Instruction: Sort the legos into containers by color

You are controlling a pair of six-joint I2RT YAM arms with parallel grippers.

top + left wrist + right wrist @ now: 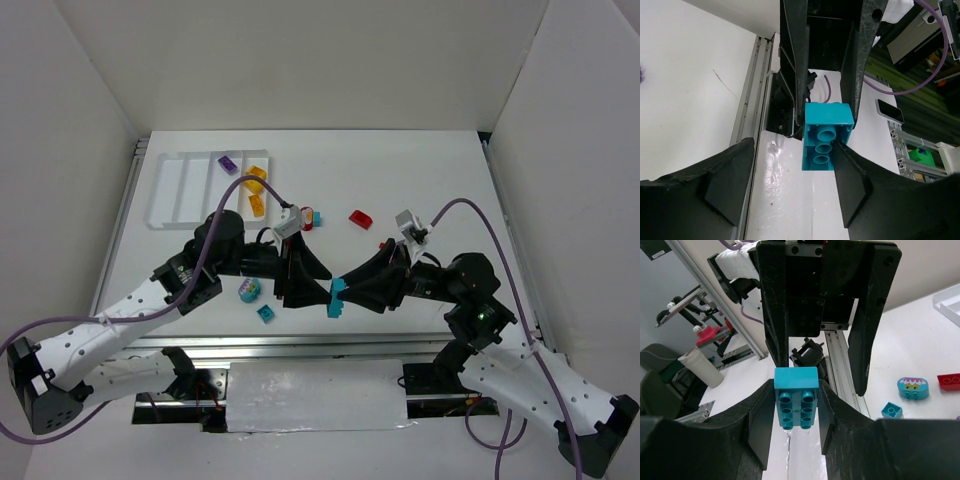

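A teal lego [336, 298] hangs above the table's near edge, between the two arms. My right gripper [796, 405] is shut on its two sides, studs facing the right wrist camera. My left gripper [790, 175] faces it, jaws open around the same lego [827, 142]. One left finger touches the lego's side and the other stands well apart. The white tray of containers [185, 185] lies at the far left, with a purple lego [228, 163] and two yellow legos [257, 172] in its right-hand compartments.
On the table lie a red lego [361, 218], a red-and-blue one [312, 217], a rounded teal one with a face [249, 290] and a small teal one [265, 313]. White walls enclose the table. A metal rail runs along the near edge.
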